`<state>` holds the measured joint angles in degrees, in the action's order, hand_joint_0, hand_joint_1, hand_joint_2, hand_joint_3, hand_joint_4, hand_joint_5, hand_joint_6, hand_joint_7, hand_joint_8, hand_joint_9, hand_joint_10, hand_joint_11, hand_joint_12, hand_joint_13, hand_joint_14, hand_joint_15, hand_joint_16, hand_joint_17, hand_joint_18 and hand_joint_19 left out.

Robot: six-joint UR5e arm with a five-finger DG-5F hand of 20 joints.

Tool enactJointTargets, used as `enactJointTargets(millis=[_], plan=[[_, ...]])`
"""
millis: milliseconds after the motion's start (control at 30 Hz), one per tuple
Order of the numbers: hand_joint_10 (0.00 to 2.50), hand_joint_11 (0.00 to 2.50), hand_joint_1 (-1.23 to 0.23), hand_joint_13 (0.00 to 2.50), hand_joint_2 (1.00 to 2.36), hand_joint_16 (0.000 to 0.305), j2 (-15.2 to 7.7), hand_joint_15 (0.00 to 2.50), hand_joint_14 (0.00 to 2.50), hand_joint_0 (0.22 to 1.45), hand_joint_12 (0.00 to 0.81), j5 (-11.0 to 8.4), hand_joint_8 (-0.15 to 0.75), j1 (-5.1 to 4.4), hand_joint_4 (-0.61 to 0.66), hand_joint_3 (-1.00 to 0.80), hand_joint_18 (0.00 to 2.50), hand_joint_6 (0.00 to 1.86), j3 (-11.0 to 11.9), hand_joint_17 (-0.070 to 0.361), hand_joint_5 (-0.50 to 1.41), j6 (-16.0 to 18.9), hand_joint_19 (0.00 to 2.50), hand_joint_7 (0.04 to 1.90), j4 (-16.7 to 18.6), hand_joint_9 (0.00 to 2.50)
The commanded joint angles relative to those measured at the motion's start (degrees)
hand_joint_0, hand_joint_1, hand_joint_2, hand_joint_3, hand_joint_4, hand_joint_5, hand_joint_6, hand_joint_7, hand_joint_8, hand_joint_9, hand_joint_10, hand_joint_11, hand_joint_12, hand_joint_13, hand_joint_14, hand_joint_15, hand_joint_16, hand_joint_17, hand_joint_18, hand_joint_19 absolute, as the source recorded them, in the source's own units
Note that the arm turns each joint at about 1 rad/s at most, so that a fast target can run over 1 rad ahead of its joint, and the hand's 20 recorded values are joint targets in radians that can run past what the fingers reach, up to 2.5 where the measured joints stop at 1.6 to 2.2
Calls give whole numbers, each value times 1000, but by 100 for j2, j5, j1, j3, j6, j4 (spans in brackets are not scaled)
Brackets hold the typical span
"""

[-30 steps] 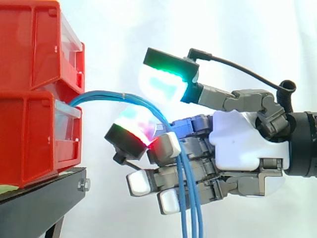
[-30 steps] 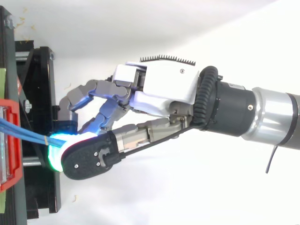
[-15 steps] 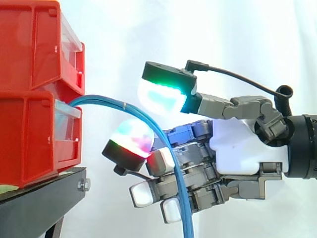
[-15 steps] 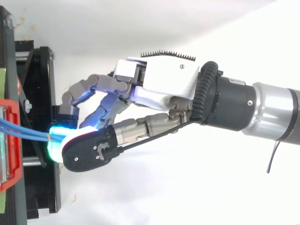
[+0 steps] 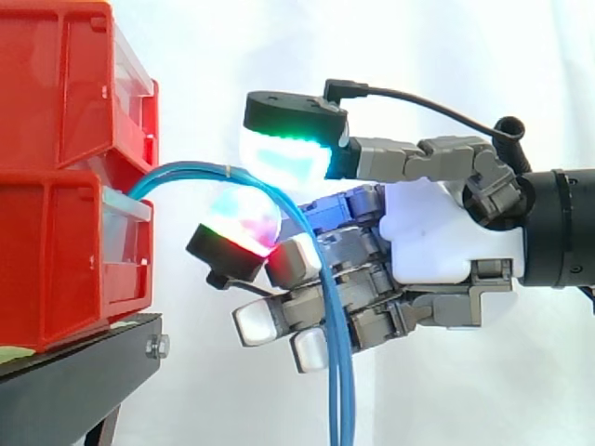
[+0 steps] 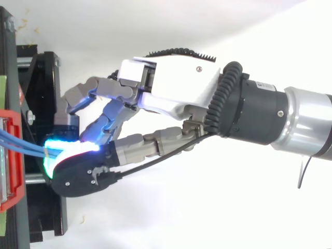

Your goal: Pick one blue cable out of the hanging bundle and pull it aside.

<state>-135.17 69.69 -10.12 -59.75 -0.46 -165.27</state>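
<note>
Blue cables [image 5: 342, 409] arch out of the lower of two stacked red bins [image 5: 56, 251], pass through the hand [image 5: 428, 232] and hang straight down in front of its curled lower fingers. From the side they read as one tight bundle. From above at least two separate strands [image 6: 23, 145] can be told apart as they leave the bin's front [image 6: 15, 119], though an exact count is not possible. One black stand [image 5: 74, 381] carries the bins before the white curtain [image 5: 372, 56]. The side view shows the grip: a green-and-cyan pad [image 5: 284, 158] sits above the arch and a magenta-and-red pad [image 5: 240, 223] just below it, closed on the bundle near its crest. In the top view the strands vanish under the glowing pad [image 6: 62, 155], and the arm's silver section [image 6: 306, 124] appears at the right.
</note>
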Motion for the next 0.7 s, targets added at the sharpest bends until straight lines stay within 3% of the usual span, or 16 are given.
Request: enactJointTargets(millis=[0, 233, 367, 467, 533, 667], plan=[[16, 1112, -762, 936, 1022, 49, -1, 541, 18, 662, 353, -17, 355, -7, 79, -132, 949, 956, 25, 110, -151, -7, 505, 1168, -23, 1132], [19, 1128, -856, 1057, 1004, 45, -1, 577, 22, 746, 331, 1, 349, 10, 3, -453, 1032, 947, 25, 102, -104, 19, 510, 1286, -67, 1325], [24, 1173, -881, 1138, 1000, 43, -1, 644, 24, 684, 321, 1, 343, 37, 13, -500, 1085, 938, 25, 97, -74, 72, 562, 1264, -93, 1527], [26, 1142, -741, 1184, 1000, 45, 8, 680, 24, 578, 316, 19, 342, 45, 3, -500, 1129, 916, 25, 100, -49, 107, 601, 1275, -128, 1597], [25, 1095, -543, 1201, 1000, 46, -1, 684, 24, 561, 319, 54, 338, 63, -31, -500, 1147, 897, 25, 104, -38, 134, 620, 1232, -137, 1619], [26, 1054, -482, 1192, 1000, 49, -1, 690, 23, 556, 332, 168, 338, 98, -14, -500, 1137, 880, 51, 110, -36, 142, 642, 1188, -146, 1597]])
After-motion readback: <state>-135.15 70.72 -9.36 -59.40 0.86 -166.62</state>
